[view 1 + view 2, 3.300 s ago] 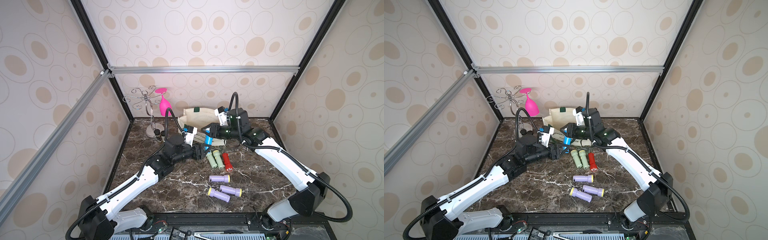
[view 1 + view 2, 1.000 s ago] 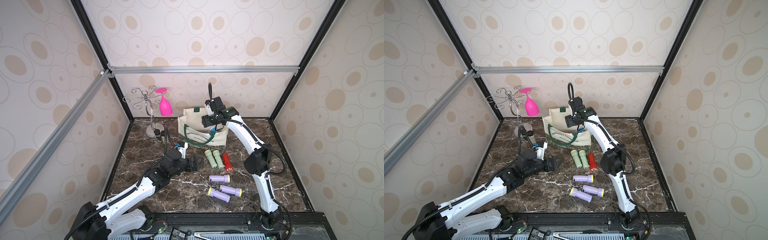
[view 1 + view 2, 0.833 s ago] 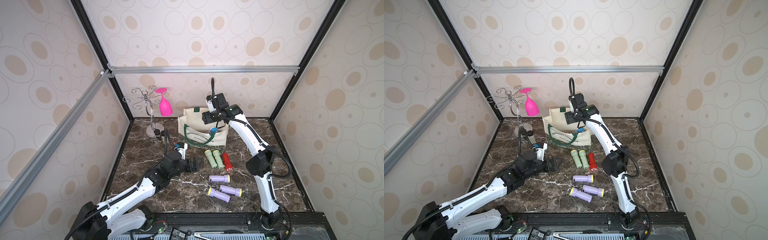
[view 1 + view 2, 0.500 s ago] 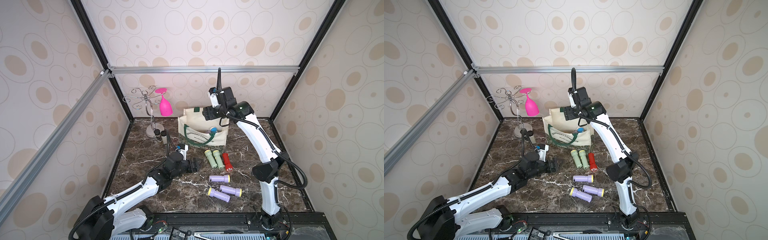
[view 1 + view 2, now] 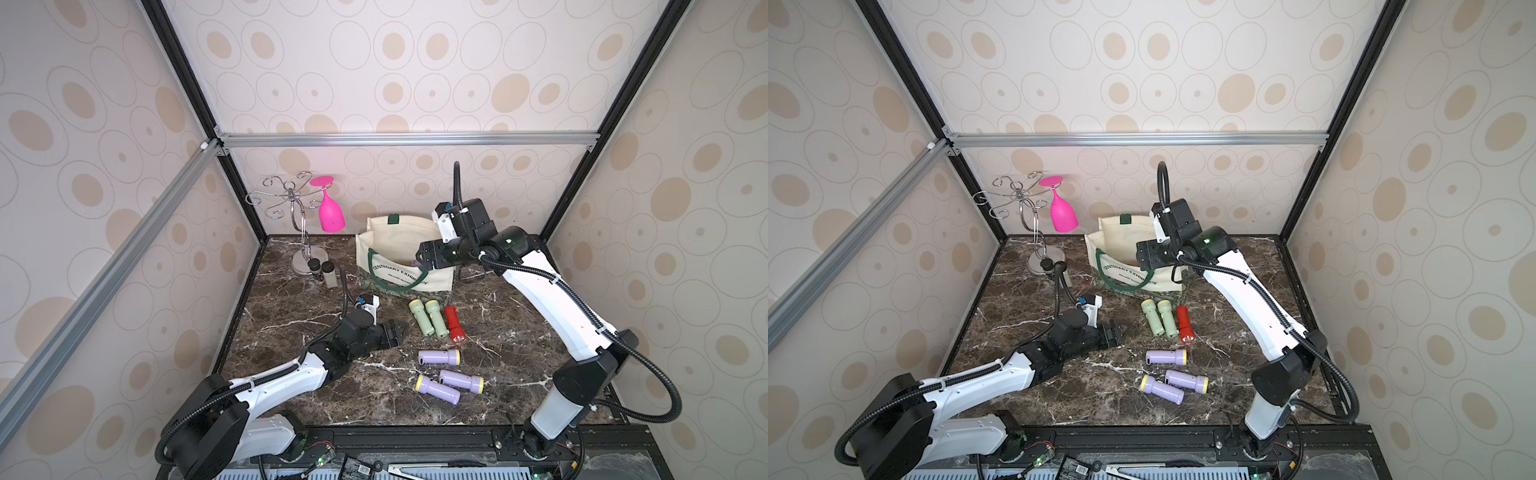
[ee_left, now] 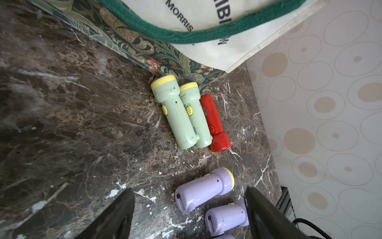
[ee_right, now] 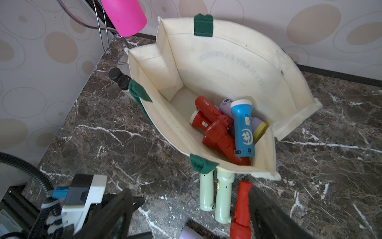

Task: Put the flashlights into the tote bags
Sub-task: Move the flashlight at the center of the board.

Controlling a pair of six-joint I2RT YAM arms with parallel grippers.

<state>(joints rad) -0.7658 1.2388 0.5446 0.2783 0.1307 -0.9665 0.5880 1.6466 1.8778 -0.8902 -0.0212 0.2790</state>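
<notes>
The cream tote bag (image 5: 395,239) is standing open at upper centre in both top views, holding red and lilac flashlights and a blue flashlight (image 7: 242,128). The right gripper (image 5: 424,257) is hovering at its mouth, jaws spread, empty. The left gripper (image 5: 398,332) is sitting low at centre, spread, empty. Below the bag on the marble tabletop (image 5: 291,328), two green flashlights (image 5: 428,318), a red flashlight (image 5: 453,324) and three lilac flashlights (image 5: 438,356) are lying.

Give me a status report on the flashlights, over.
Grippers open, empty: left gripper by the lilac flashlights, right gripper up at the tote bag. Six flashlights on the table, blue flashlight and others bagged. Nothing in the way.
</notes>
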